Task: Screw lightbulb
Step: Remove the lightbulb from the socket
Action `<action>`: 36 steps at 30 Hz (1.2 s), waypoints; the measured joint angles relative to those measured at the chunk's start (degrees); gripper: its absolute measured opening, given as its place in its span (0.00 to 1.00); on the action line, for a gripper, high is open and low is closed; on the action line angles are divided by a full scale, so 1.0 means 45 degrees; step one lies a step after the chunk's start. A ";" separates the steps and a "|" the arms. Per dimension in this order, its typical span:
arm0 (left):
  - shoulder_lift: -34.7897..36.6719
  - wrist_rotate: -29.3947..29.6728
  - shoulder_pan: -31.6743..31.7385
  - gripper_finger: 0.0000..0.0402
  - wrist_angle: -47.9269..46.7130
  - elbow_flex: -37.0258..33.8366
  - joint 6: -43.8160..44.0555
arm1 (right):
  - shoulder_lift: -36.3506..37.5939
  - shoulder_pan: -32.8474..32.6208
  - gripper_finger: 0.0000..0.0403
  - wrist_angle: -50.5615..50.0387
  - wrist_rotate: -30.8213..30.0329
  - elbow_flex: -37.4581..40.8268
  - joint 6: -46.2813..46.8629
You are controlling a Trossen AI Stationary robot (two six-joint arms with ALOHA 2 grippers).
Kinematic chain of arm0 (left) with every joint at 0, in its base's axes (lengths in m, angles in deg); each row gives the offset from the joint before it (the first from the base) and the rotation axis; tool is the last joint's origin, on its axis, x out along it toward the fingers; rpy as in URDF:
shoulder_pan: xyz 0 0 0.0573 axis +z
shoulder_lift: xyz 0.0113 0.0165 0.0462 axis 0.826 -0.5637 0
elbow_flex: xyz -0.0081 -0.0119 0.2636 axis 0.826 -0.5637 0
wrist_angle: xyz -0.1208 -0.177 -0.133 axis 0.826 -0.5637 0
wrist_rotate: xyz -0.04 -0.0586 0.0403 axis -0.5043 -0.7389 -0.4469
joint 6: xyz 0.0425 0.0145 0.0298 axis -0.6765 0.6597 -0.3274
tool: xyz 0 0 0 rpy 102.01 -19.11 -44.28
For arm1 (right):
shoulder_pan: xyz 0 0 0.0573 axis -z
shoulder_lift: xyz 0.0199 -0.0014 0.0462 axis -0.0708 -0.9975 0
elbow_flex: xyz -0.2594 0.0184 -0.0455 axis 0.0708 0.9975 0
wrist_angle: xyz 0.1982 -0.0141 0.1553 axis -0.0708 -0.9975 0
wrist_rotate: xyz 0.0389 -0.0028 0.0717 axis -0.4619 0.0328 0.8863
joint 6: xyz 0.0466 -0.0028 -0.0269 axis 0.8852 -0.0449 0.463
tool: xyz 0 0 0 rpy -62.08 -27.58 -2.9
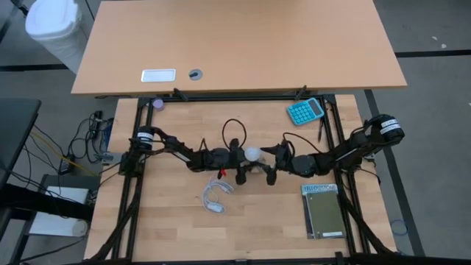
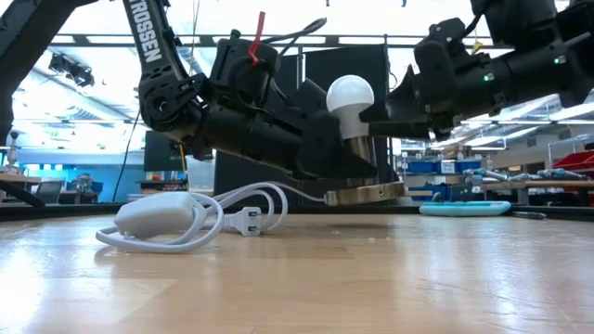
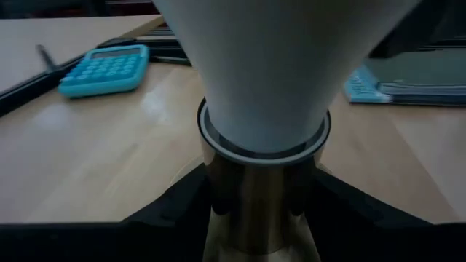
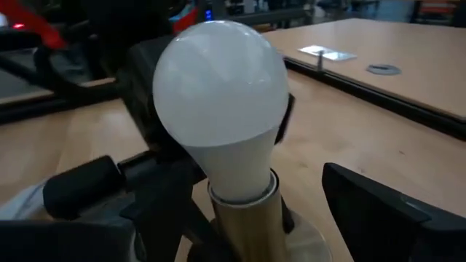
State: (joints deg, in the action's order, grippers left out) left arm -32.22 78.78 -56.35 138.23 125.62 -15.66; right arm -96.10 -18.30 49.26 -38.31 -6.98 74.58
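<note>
Your left gripper (image 2: 348, 162) is clamped on the brass-coloured socket stem (image 3: 258, 196), its fingers (image 3: 175, 204) pressed against either side just under the bulb's collar. That grip is there to keep the socket from spinning, so judge it as the anchor for the turning hand. The round socket disc (image 2: 364, 193) hangs below those fingers, lifted clear of the wooden table (image 2: 306, 278), which leaves room for both tools around the fitting.

The lightbulb (image 2: 350, 97) stands upright directly above your left gripper, its neck seated in the stem, and its white dome pokes up between the two arms. From the right wrist view it fills the space straight ahead of your right gripper (image 4: 291, 218), whose jaws stand apart with one finger (image 4: 386, 211) beside the bulb and not touching it. That looks like a release between twists, ready to re-grip.

Off to the near side of the left arm lies the coiled white cable (image 2: 186, 221) with its plug, slack enough not to tug the socket. The teal calculator (image 1: 305, 110) sits well behind the right gripper, out of the way.
</note>
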 joint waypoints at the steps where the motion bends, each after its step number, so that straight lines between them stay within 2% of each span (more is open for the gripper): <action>1: 0.0000 0.0247 -0.0028 0.48 -0.0055 0.0000 0.0024 | 0.0000 -0.0086 0.76 -0.0024 -0.0250 0.0000 0.0152; 7: 0.0000 0.1900 -0.0215 0.48 -0.0300 -0.0005 0.0100 | -0.0266 -0.0430 0.76 -0.0025 -0.1576 -0.0064 0.1346; 14: 0.0000 0.3135 -0.0353 0.48 -0.0570 -0.0010 0.0423 | -0.1998 -0.0964 0.76 0.0002 -0.3361 -0.1436 0.1434; 22: -0.0015 0.4006 -0.0710 0.48 -0.0804 -0.0010 0.0279 | -0.3041 -0.0970 0.76 0.0091 -0.4136 -0.2386 0.1429; 28: -0.0024 0.4273 -0.0861 0.48 -0.0855 -0.0010 0.0267 | -0.3128 -0.0765 0.76 0.0097 -0.4126 -0.2453 0.1417; 33: -0.0024 0.4424 -0.0866 0.48 -0.0809 0.0000 0.0267 | -0.3128 -0.0246 0.76 0.0093 -0.3128 -0.2453 0.1322; 36: -0.0024 0.4434 -0.0857 0.48 -0.0772 0.0000 0.0277 | -0.3128 -0.0009 0.76 0.0134 -0.3030 -0.2453 0.0958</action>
State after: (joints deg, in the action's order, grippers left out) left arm -32.33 98.73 -60.20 134.76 125.62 -14.41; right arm -110.18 -18.34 49.87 -51.95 -18.02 78.89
